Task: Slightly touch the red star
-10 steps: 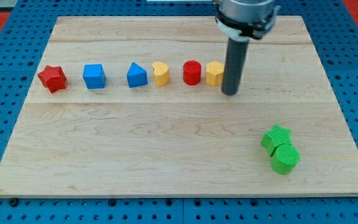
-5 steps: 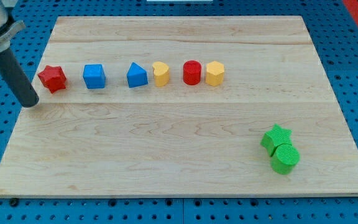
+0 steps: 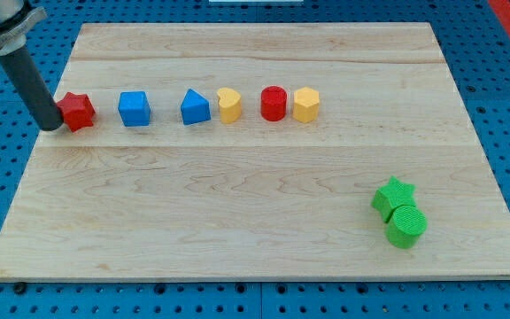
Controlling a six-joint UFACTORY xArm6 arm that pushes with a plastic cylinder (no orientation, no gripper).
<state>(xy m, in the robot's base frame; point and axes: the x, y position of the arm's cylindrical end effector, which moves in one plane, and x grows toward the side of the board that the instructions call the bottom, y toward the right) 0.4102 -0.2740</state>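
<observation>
The red star point(image 3: 79, 112) lies at the left end of a row of blocks on the wooden board point(image 3: 255, 204). My tip point(image 3: 51, 125) stands right at the star's left edge, touching it or within a hair of it. The dark rod rises from there toward the view's top left.
To the right of the star, in a row: a blue cube point(image 3: 135, 108), a blue triangular block point(image 3: 195, 107), a yellow heart-like block point(image 3: 228, 105), a red cylinder point(image 3: 274, 103) and a yellow hexagonal block point(image 3: 305, 104). A green star point(image 3: 393, 194) and green cylinder point(image 3: 406, 225) sit at lower right.
My tip has swept from beside the yellow hexagonal block across to the board's left edge, then moved up and right against the red star. The blocks look unmoved.
</observation>
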